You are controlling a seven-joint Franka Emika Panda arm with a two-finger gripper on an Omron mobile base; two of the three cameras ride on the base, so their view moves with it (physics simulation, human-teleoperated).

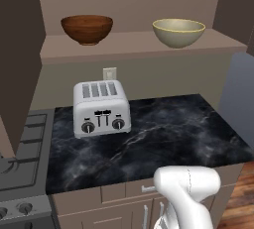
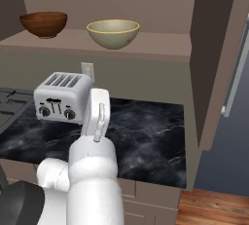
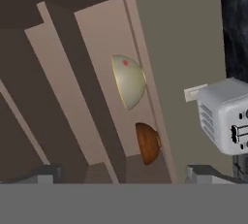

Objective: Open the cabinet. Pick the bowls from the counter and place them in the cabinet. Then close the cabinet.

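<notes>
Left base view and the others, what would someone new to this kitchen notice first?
Probably the two bowls side by side on the open cabinet's shelf: the reddish-brown wooden bowl on the left and the cream bowl on the right. Below them a silver toaster stands at the back left of the black marble counter, next to the stove. The cabinet doors stand open, and the gripper is open and holds nothing.

A beige wall (image 1: 149,82) ran behind the worktop, with a pale outlet plate (image 1: 109,73) set in it. A silver toaster (image 1: 101,108) stood just below the plate. A grey stove top (image 1: 22,148) lay at the left, and wooden floorboards (image 2: 214,209) showed lower right.
</notes>
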